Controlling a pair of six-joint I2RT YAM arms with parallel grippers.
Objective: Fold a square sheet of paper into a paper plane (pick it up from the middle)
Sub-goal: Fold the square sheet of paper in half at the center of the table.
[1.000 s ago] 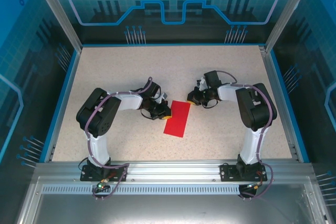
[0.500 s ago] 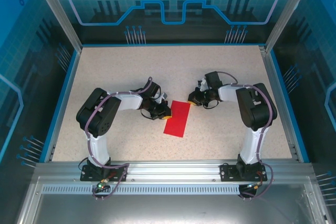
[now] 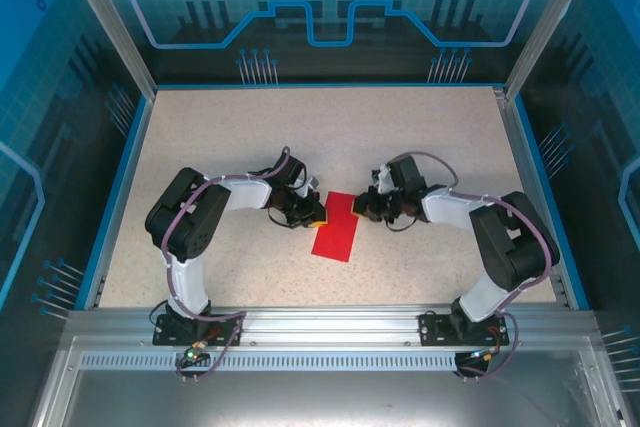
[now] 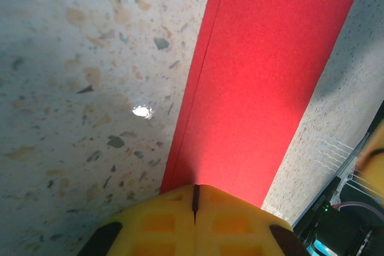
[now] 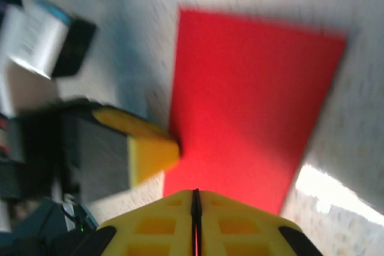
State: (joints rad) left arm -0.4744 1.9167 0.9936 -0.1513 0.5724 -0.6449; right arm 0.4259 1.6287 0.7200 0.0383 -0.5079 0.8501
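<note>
The square sheet of paper [image 3: 337,226] lies on the table as a long, narrow, bright red rectangle, folded double with both layers showing along its left edge [image 4: 264,82]. My left gripper [image 3: 312,213] is shut, its yellow tips resting on the sheet's left edge about halfway along. From the other side my right gripper [image 3: 360,205] is slightly open, its tips at the sheet's far right edge [image 5: 195,195]. The right wrist view is blurred; the red paper [image 5: 246,106] spreads ahead of the tips, with the left gripper's yellow finger [image 5: 150,148] touching its edge.
The speckled table [image 3: 250,147] is ringed by a blue rim [image 3: 125,177] and clear enclosure walls. An aluminium rail [image 3: 330,322] runs along the near edge, where both arm bases are bolted. The two grippers stand about a paper's width apart.
My right arm has swung its elbow out to the right, and its gripper has slid nearer and left onto the paper's far right edge. The left arm and the paper have stayed put.
</note>
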